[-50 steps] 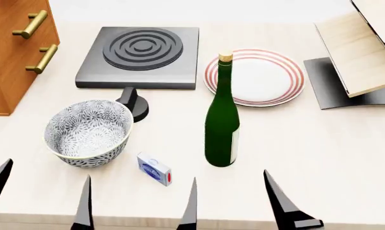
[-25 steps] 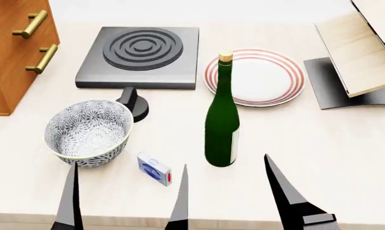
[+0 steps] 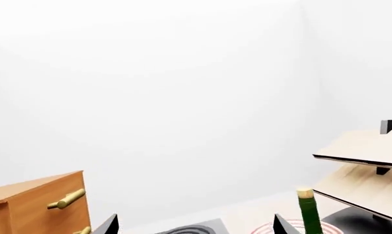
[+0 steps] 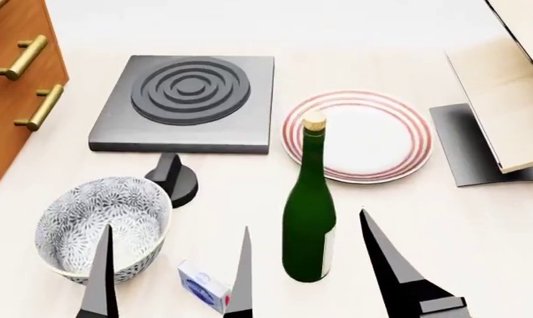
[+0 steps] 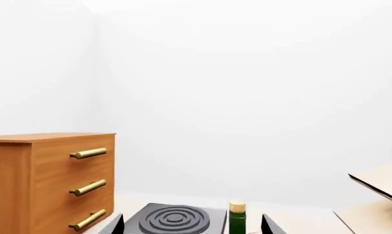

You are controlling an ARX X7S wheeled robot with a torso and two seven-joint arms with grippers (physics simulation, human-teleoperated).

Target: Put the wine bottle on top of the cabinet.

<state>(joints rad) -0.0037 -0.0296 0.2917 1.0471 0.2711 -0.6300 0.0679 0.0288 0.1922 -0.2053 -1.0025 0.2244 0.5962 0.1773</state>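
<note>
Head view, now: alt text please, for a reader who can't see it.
A green wine bottle stands upright on a pale table, just in front of a red-rimmed plate. Left of it are a patterned bowl, a small box, a black burner and a wooden cabinet. Both grippers' dark fingers point in from the bottom edge, holding nothing.

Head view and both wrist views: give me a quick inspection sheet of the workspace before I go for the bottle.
Surface: pale table, no spills seen.
Job's things: wine bottle upright, corked, free of both grippers; cabinet at the far left, top bare in the right wrist view.
Clutter: patterned bowl, small blue-and-white box, black knob, hotplate, red-rimmed plate, pale wood rack.
Grippers: left gripper open, empty, held high at the table's near side; right gripper, both fingers seen, open, empty.
Cables: nothing seen.
Surroundings: plain white walls.
</note>
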